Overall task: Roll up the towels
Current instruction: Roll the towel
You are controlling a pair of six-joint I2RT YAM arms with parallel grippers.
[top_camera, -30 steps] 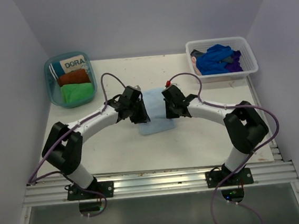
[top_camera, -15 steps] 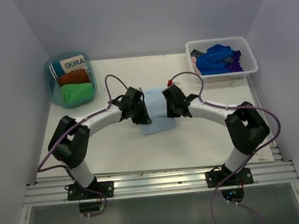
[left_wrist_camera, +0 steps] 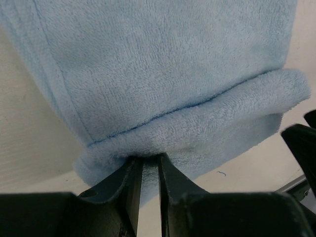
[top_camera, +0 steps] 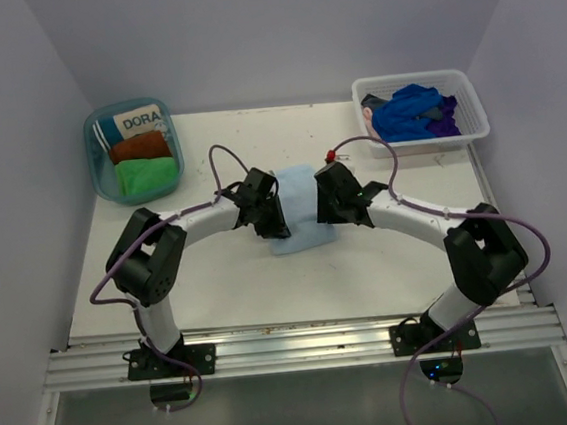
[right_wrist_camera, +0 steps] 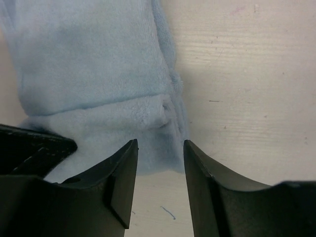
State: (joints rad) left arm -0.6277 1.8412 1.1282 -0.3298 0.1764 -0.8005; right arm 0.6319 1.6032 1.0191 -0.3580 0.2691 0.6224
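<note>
We note small soft light-blue cloth towel [top_camera: 299, 221] mid-table on pale wooden tabletop [top_camera: 210, 280], between both arms, edge nearest fingers turned over into first fold of roll. We see left gripper [left_wrist_camera: 147, 165] nearly together, pinching that fold at one end; right gripper [right_wrist_camera: 160, 148] jaws apart, fold's other end just ahead of tips, ungripped. Risk as we judge it: one-sided hold lets free end slacken – roll goes cone-shaped, or towel drags across table

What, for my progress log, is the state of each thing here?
light blue towel: on table, one edge rolled over.
left gripper: shut on its rolled edge.
right gripper: open at the roll.
green towel: rolled, in tub.
rust-brown towel: rolled, in tub.
dark blue towel: unrolled, in basket.
</note>
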